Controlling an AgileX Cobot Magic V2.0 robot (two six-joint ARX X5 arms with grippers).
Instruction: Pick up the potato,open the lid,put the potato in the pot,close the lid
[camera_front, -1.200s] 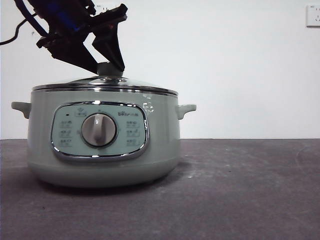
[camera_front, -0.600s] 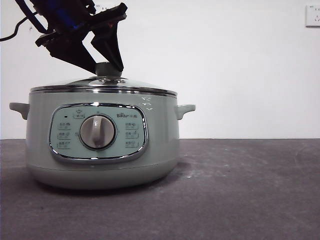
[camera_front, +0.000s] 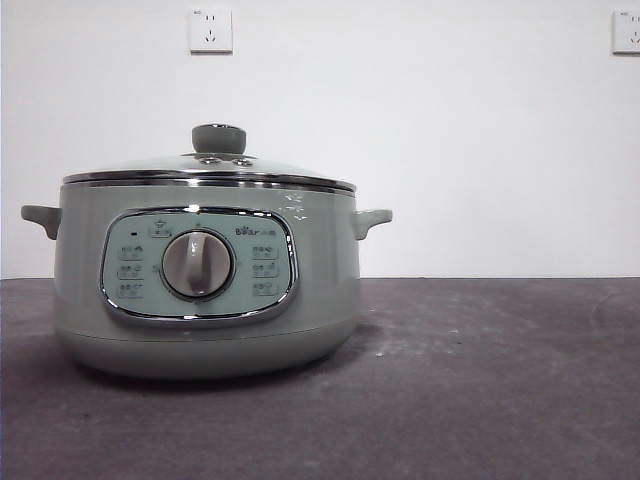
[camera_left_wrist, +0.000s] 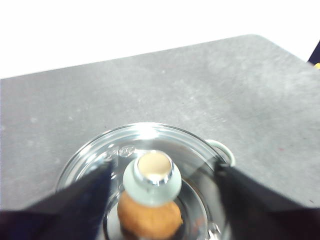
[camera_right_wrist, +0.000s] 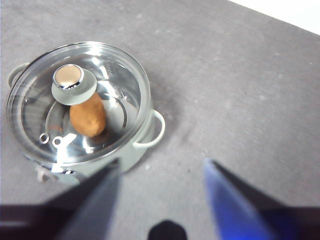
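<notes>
The sage-green pot (camera_front: 205, 290) stands left of centre on the table. Its glass lid (camera_front: 215, 168) sits shut on the rim, and nothing touches the knob (camera_front: 219, 138). Through the glass the orange-brown potato (camera_right_wrist: 88, 116) shows lying inside the pot. In the left wrist view my left gripper (camera_left_wrist: 163, 172) hangs open above the lid (camera_left_wrist: 150, 137), a jaw on either side of the knob (camera_left_wrist: 152, 177) and clear of it. My right gripper (camera_right_wrist: 161, 167) is open and empty, high and off to one side of the pot (camera_right_wrist: 150, 132). Neither gripper appears in the front view.
Dark grey table (camera_front: 480, 380) stretches to the right of the pot. Two wall sockets (camera_front: 210, 30) (camera_front: 626, 30) sit on the white wall behind. A small side handle (camera_front: 372, 220) sticks out on the pot's right.
The gripper that was around the lid's knob has let go and risen out of the front view. The lid stays on the pot.
</notes>
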